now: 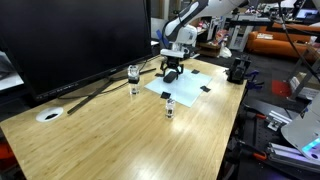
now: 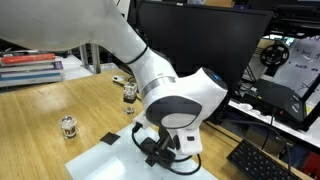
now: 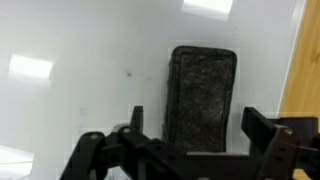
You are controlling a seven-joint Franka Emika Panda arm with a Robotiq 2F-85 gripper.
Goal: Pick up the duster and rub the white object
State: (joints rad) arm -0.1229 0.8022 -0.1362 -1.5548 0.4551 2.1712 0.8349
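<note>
The duster (image 3: pixel 203 95) is a dark rectangular felt block lying flat on the white object (image 3: pixel 80 60), a glossy white sheet on the wooden table. In the wrist view my gripper (image 3: pixel 196 125) is open, with one finger on each side of the duster's near end and small gaps between them. In both exterior views the gripper (image 1: pixel 171 72) (image 2: pixel 155 150) hangs low over the white sheet (image 1: pixel 185 88) (image 2: pixel 105 165) and in the second it hides most of the duster.
A small black square (image 1: pixel 205 89) (image 2: pixel 109 139) lies on the sheet. Two small glass jars (image 1: pixel 134 73) (image 1: pixel 169 107) stand nearby. A white cable grommet is set in the table. A large monitor (image 1: pixel 70 40) stands behind, and a keyboard (image 2: pixel 265 163) is on the table.
</note>
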